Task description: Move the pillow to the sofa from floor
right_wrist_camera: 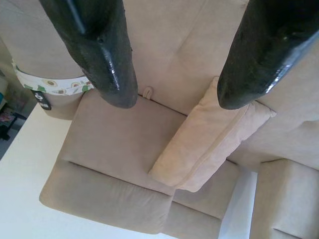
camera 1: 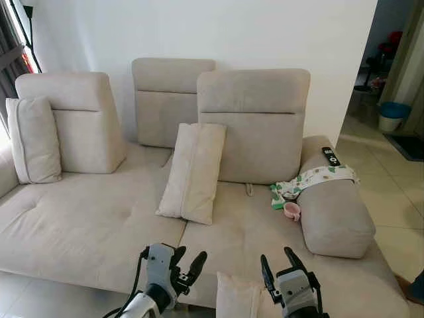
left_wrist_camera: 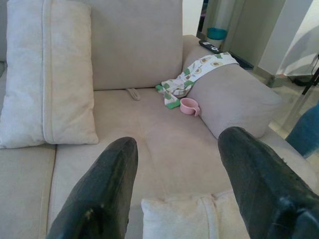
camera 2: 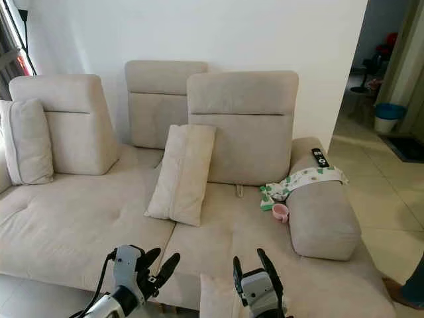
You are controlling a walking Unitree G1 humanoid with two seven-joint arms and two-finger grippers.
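Beige sofa (camera 1: 93, 218) spreads before the robot, and at its front edge lies the pillow (camera 1: 238, 298), between the left gripper (camera 1: 187, 260) and the right gripper (camera 1: 278, 260), both with fingers apart and holding nothing. Farther back an upright cushion (camera 1: 193, 171) leans on the backrest; a pink cup (camera 1: 291, 211), patterned cloth (camera 1: 311, 179) and remote (camera 1: 330, 156) sit by the armrest (camera 1: 334, 215)

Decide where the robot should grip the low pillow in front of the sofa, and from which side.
Grip the pillow by its upturned top edge, coming down from above between both open tools. It stands upright against the sofa front, so that soft corner and seam are the reachable parts.
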